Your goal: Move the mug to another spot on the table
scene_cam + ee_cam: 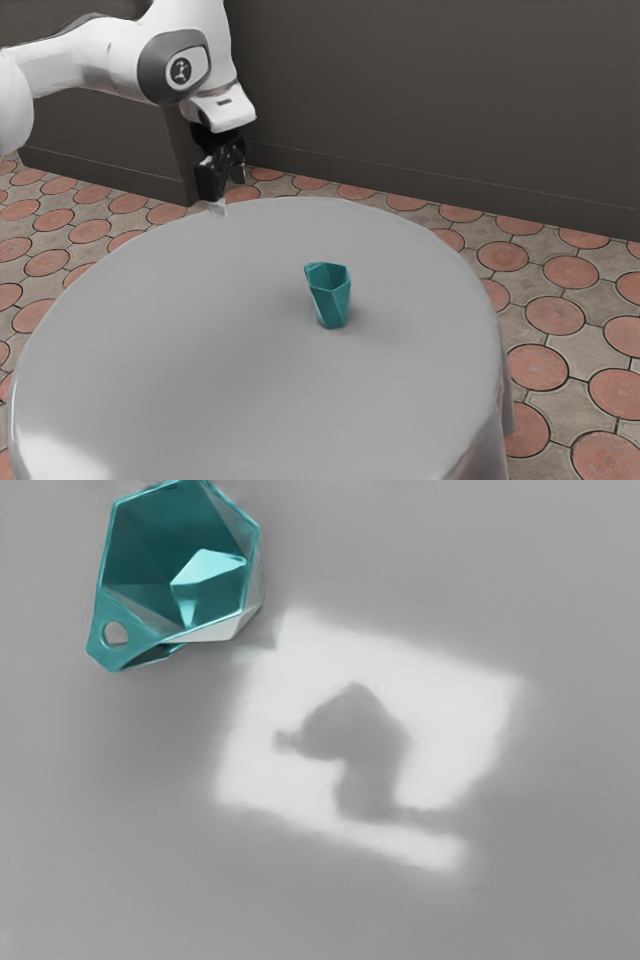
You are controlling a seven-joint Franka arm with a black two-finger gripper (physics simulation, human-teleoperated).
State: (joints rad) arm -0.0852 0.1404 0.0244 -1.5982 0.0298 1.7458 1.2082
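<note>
The teal, faceted mug point(328, 295) stood upright on the round grey table point(200, 340), near its middle and a little toward the exterior view's right, with nothing touching it. The arm point(110, 60) came in from the exterior view's upper left, and its black gripper point(218, 205) hung pointing down above the table's far edge, well apart from the mug. It held nothing, and from this side angle it could not be told whether it was open or closed. In the wrist view the mug point(180, 570) was seen from above, its hollow inside open to the camera and its small handle point(117, 633) with a round hole jutting from one side. Just beside the mug, a bright rectangular patch point(450, 710) lay on the tabletop, with the hand's dark shadow point(355, 750) inside it. Around the table lay a floor of reddish round tiles point(570, 270), with a dark wall point(450, 90) behind.
</note>
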